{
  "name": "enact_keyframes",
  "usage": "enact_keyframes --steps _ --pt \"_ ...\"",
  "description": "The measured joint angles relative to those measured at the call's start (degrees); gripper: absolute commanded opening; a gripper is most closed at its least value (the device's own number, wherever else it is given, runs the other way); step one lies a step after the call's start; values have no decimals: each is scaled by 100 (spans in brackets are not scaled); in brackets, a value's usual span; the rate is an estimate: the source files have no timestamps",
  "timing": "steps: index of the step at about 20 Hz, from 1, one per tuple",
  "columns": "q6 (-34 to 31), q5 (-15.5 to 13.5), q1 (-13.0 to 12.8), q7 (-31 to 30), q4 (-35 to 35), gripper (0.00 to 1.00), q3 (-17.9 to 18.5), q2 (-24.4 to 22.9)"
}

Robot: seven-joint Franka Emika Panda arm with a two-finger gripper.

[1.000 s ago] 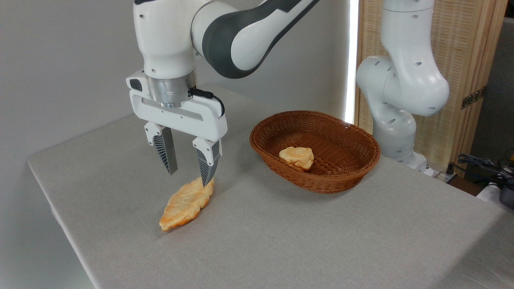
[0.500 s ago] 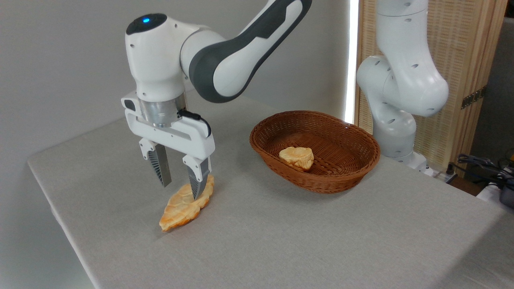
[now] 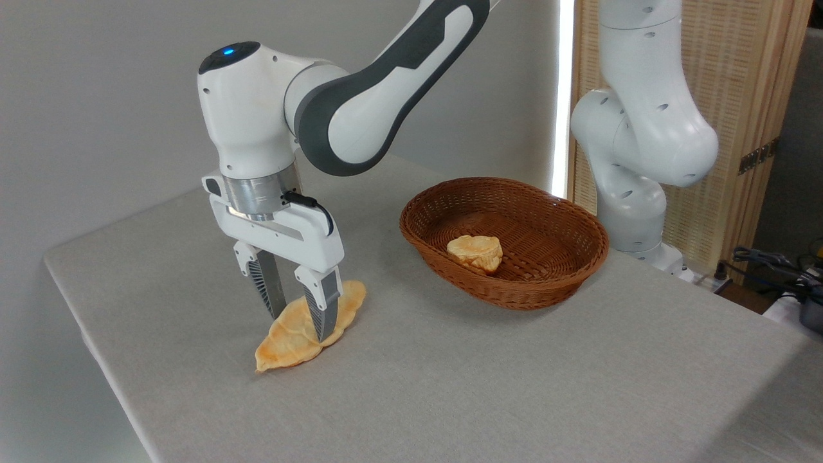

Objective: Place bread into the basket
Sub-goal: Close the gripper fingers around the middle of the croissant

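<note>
The bread [image 3: 283,342], a long flat golden-orange pastry, lies on the grey table left of centre. My gripper [image 3: 301,326] is down over its middle, one finger behind it and one in front. The bread still rests on the table. The oval reddish-brown wicker basket [image 3: 508,299] stands to the right, about a bread's length away.
A smaller, chunky pale-golden bread piece [image 3: 476,252] sits inside the basket. The arm's white base column [image 3: 636,186] rises behind the basket at the right. The table's left edge [image 3: 96,360] runs well away from the bread. Cables lie at the far right.
My gripper came down and slightly right onto the bread, and its fingers stayed wide open. The bread's far end swung to the right.
</note>
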Motion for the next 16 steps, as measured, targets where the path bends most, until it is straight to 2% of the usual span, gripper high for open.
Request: enact_keyframes --steps 5,11,12,15,16 --pt "-297 3 28 809 -16 100 12 11" --pt "-391 5 39 1280 -19 100 34 11" --pt "-399 5 42 1303 -19 96 36 11" --pt "-413 5 44 1325 -19 61 37 11" --pt "-414 5 44 1333 -19 53 37 11"
